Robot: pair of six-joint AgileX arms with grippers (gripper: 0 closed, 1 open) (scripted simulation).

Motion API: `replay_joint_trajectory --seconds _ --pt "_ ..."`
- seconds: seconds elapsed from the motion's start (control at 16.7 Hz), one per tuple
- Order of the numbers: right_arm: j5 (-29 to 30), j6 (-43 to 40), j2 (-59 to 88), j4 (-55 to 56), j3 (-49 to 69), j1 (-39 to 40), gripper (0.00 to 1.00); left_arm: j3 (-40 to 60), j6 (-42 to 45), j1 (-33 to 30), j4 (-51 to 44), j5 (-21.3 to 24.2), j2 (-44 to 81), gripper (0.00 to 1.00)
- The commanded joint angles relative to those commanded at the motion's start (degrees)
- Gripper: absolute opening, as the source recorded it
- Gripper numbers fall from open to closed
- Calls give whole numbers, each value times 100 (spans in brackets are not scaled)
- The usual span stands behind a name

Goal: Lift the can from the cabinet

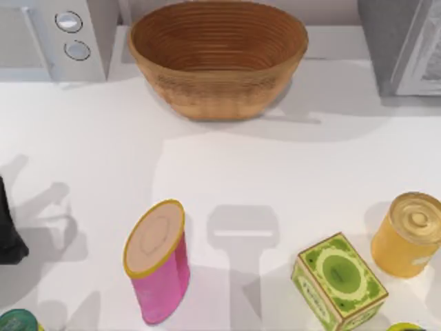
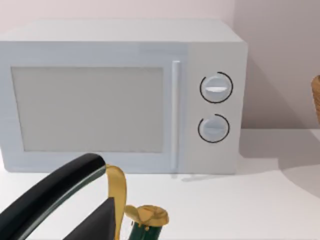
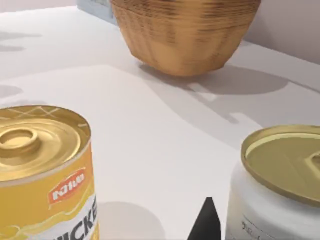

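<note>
Risk: yellow can [image 1: 407, 234] stands on cabinet [image 1: 275, 172] just beside green box [image 1: 339, 279]; a sideways approach may knock either. Right gripper [image 3: 206, 222] nears it, finger spread impossible to tell. Left gripper [image 1: 8, 227] parked at left edge.

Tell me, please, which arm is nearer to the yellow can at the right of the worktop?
Right. The right gripper sits close beside the yellow can, as its wrist view shows. The left arm is parked at the far left edge of the cabinet, well away from it.
</note>
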Motion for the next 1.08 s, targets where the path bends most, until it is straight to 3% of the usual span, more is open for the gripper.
replay_joint_trajectory --seconds 0.3,0.6,0.66,0.72,1.08 --pt "-799 -1417 1243 -831 567 -407 0 0 0 0 0 0 0 100" --pt "-881 -1557 1368 -920 625 -450 0 0 0 0 0 0 0 100" --pt "-567 -1439 1091 -226 169 -323 0 0 0 0 0 0 0 100" --pt "-571 -1453 1100 -242 173 -320 0 0 0 0 0 0 0 100" --pt "-962 -2325 1546 -1288 519 -164 0 0 0 0 0 0 0 100"
